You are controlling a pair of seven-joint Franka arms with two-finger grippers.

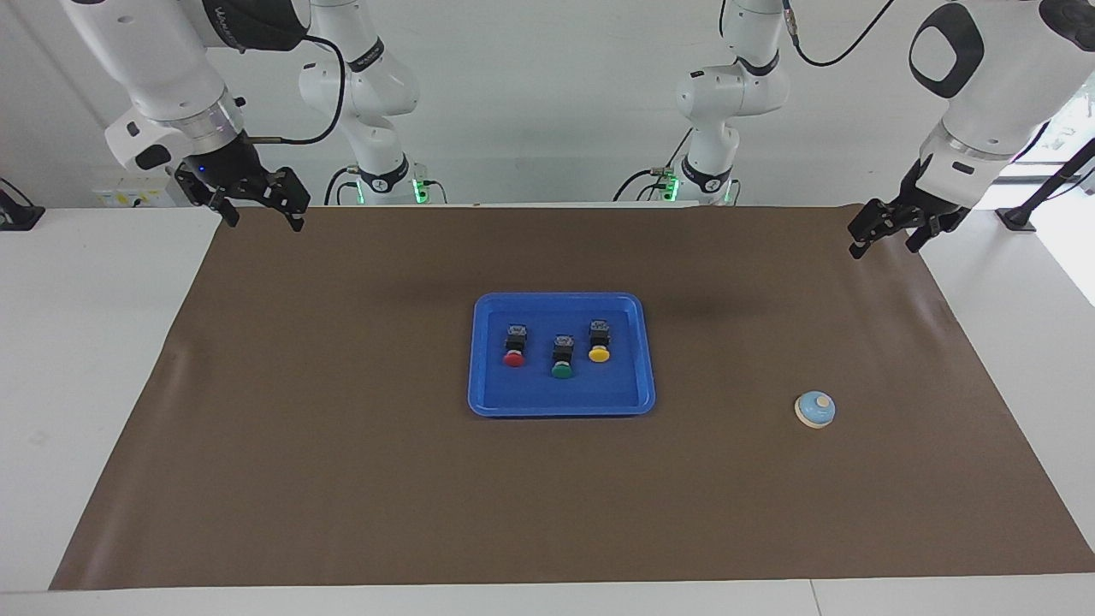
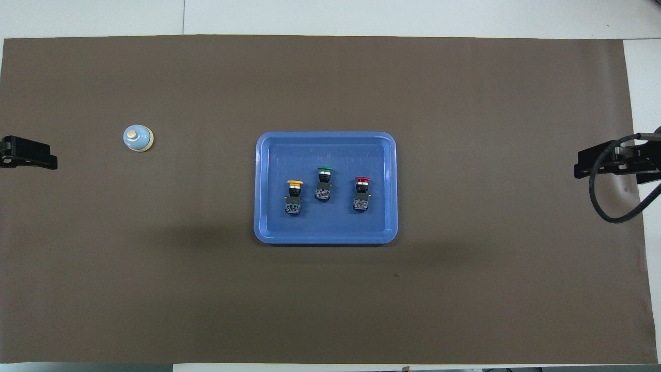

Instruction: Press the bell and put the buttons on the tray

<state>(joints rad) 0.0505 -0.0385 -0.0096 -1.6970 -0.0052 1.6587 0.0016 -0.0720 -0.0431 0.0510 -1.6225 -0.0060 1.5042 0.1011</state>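
left tool (image 2: 31, 159) cut off at overhead edge.

A brown mat (image 1: 342, 479) covers the white table (image 1: 85, 342); tray (image 1: 488, 402) at centre, bell (image 1: 815, 410) at nine o'clock.

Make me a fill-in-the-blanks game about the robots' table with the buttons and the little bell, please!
1. The three buttons all lie in the blue ____.
2. The button in the middle of the row has a ____ cap.
3. The bell sits on the brown mat toward the ____ arm's end of the table.
4. The left gripper and the right gripper hold ____.

Missing words: tray; green; left; nothing
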